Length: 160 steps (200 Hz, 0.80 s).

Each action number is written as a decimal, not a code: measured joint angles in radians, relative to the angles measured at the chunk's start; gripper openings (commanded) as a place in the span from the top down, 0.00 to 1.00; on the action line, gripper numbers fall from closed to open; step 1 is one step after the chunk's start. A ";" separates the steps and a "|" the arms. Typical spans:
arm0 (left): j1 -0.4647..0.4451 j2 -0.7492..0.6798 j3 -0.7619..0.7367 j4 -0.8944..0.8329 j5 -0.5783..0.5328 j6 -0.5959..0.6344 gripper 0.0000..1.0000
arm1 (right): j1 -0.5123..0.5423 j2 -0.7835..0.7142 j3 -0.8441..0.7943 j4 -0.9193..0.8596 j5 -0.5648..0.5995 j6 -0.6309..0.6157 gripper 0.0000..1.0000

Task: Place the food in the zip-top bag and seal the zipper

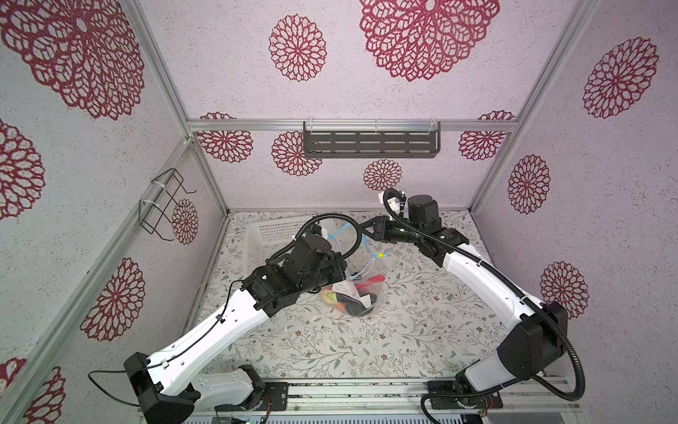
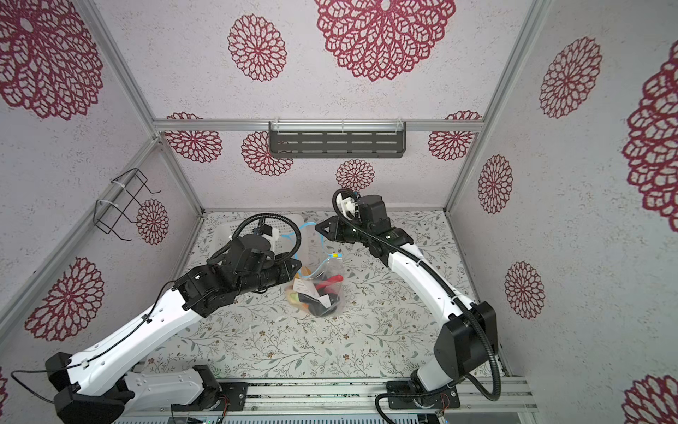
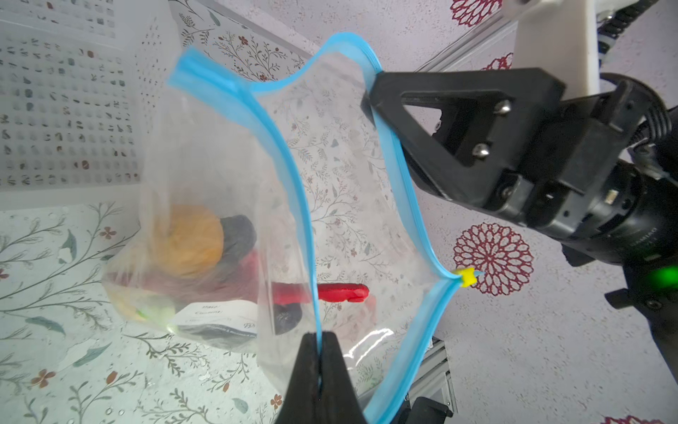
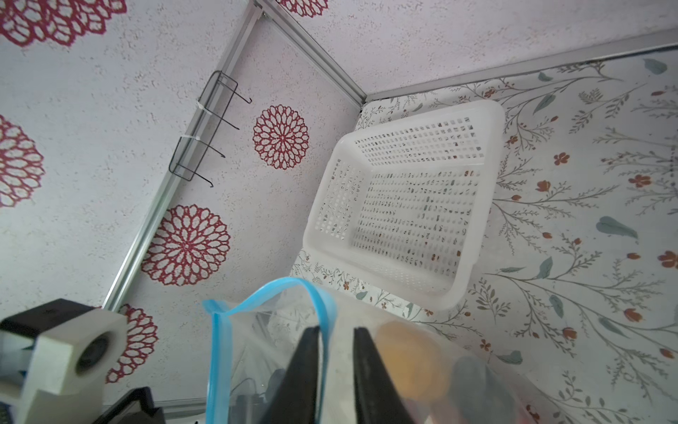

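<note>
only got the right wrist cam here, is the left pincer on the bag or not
observer: Yes. The left pincer is shut on the zipper of the bag, pinching one side of the mouth.
operator: wheres the slider
observer: The yellow slider tab sits at the far end of the zipper, where the two sides of the open mouth meet.
operator: any food outside the bag
observer: In both top views I see none outside; the food lies heaped in the bottom of the bag.
</note>
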 measured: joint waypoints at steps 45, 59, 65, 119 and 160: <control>0.008 -0.020 -0.016 0.053 0.017 0.012 1.00 | -0.106 -0.119 -0.121 0.088 -0.020 -0.045 0.54; 0.012 -0.020 -0.016 0.069 0.028 0.017 1.00 | -0.143 -0.204 -0.199 0.139 -0.023 -0.070 0.55; 0.014 -0.020 -0.016 0.074 0.032 0.020 1.00 | -0.156 -0.242 -0.233 0.163 -0.023 -0.082 0.55; 0.035 -0.016 -0.016 0.103 0.076 0.038 1.00 | -0.190 -0.587 -0.632 0.499 -0.074 -0.272 0.52; 0.043 -0.006 -0.016 0.111 0.100 0.046 1.00 | -0.190 -0.633 -0.820 0.737 -0.161 -0.338 0.49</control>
